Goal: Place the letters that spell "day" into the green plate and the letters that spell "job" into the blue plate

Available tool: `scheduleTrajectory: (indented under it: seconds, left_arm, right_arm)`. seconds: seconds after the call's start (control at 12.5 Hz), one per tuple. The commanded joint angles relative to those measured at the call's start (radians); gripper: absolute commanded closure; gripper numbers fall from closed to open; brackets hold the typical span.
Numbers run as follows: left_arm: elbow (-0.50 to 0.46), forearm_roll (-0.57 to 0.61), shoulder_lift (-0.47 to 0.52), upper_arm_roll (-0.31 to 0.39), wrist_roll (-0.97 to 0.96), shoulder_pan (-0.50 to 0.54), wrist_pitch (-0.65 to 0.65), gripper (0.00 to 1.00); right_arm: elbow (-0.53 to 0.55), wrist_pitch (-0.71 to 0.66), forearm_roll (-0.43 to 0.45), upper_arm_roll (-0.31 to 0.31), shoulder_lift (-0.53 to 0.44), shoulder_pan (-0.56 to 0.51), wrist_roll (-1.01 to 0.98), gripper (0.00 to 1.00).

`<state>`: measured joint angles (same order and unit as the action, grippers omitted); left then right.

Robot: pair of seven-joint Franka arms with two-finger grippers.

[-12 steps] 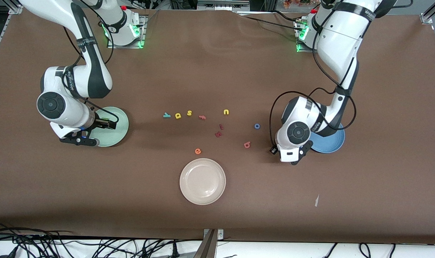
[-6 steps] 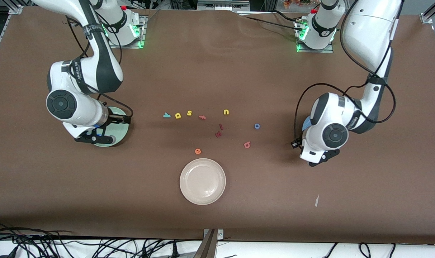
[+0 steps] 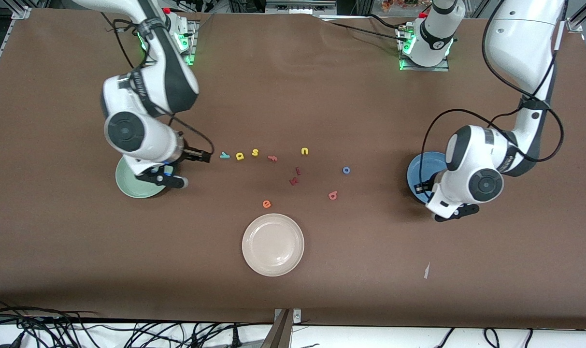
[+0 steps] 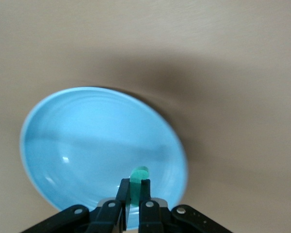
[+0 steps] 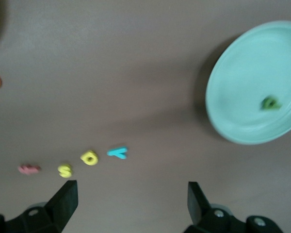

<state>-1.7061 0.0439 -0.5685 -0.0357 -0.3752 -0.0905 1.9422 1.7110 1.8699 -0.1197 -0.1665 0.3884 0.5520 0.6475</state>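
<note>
Over the rim of the blue plate [image 3: 424, 166] [image 4: 87, 145] hangs my left gripper [image 3: 421, 187] [image 4: 134, 187], shut on the teal j [image 4: 138, 178]. The blue o [image 3: 346, 170] and the pink-red b [image 3: 333, 195] lie on the table toward the middle. My right gripper [image 3: 203, 155] [image 5: 131, 201] is open and holds nothing; it is over the table between the green plate [image 3: 128, 186] [image 5: 242, 97] and the teal y [image 3: 224, 155] [image 5: 117, 152]. The yellow a [image 3: 240, 155] [image 5: 89, 158] lies beside the y. The dark green d [image 5: 270, 102] rests in the green plate.
A yellow s [image 3: 255, 152], a pink f [image 3: 272, 157] and a yellow u [image 3: 305, 151] continue the row. Two dark red letters [image 3: 295, 178] and an orange e [image 3: 266, 204] lie nearer the camera. A cream-white plate [image 3: 273, 244] stands nearest.
The right arm has swung from over the green plate toward the row of letters. The left arm has carried the j from near the b to over the blue plate.
</note>
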Motion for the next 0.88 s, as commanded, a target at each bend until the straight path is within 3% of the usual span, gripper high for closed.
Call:
scheduleTrajectory:
  seconds: [0.0,0.08,0.16,0.32,0.48,0.64,0.8]
  left_arm:
    - [-0.03,0.083,0.012,-0.007,0.12,0.02,-0.046,0.62]
    - [-0.03,0.093,0.007,-0.007,0.162,0.02,-0.048,0.17]
    - [-0.03,0.093,0.007,-0.009,0.17,0.02,-0.049,0.0]
    - [-0.014,0.076,0.012,-0.015,0.138,0.011,-0.051,0.0]
    - [0.0,-0.013,0.013,-0.036,0.037,-0.017,-0.034,0.0]
    - [-0.01,-0.042,0.032,-0.096,-0.028,-0.025,0.003,0.0]
    - [-0.039,-0.03,0.044,-0.18,-0.152,-0.025,0.064,0.0]
  right_arm:
    - [0.076,0.066,-0.014,-0.007,-0.014,0.008,0.147,0.0]
    - [0.105,0.087,-0.015,-0.005,-0.016,0.008,0.2,0.0]
    - [0.137,0.124,-0.015,0.004,-0.017,0.012,0.252,0.0]
    - [0.211,0.231,-0.015,0.038,-0.029,0.013,0.419,0.01]
    - [0.246,0.311,-0.015,0.068,-0.029,0.013,0.538,0.01]
    - [0.313,0.412,-0.017,0.077,-0.033,0.013,0.584,0.01]
    - [0.421,0.579,-0.017,0.137,-0.042,0.013,0.697,0.06]
